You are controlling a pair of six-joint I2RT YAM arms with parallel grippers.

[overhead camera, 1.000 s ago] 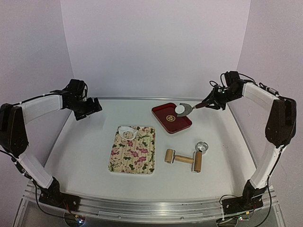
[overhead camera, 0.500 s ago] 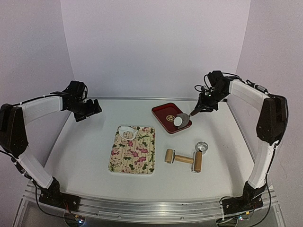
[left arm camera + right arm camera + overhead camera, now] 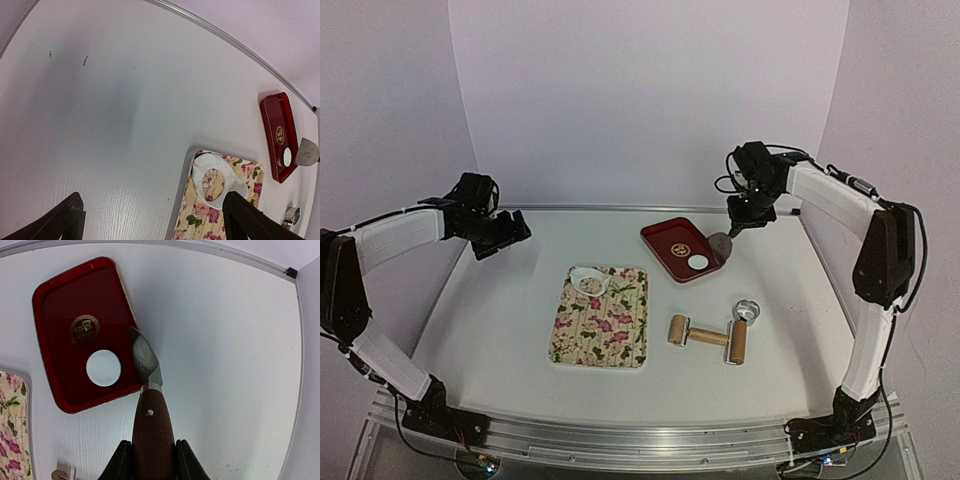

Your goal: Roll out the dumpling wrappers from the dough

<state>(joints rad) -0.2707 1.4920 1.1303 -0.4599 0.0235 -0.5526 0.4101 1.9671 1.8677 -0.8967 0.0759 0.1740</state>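
One dumpling wrapper (image 3: 698, 262), a thin white disc, lies flat in the red tray (image 3: 670, 236), beside its gold emblem (image 3: 84, 330); the right wrist view shows the wrapper (image 3: 103, 368) too. My right gripper (image 3: 150, 452) is shut on the brown wooden handle of a spatula (image 3: 151, 425), and the bare metal blade (image 3: 145, 360) hangs over the tray's right rim. The leftover dough (image 3: 202, 162), with a round hole cut in it, rests on the floral mat's (image 3: 610, 325) far left corner. My left gripper (image 3: 152, 205) hovers open over bare table, left of the mat.
A wooden double-headed rolling pin (image 3: 710, 338) lies right of the mat, with the shiny metal ring cutter (image 3: 746, 311) just behind it. Purple walls close in the table at the back and both sides.
The wrapper was riding on the spatula blade above the tray; now it lies in the tray. The right arm swung left and back with the spatula. The left arm barely moved.
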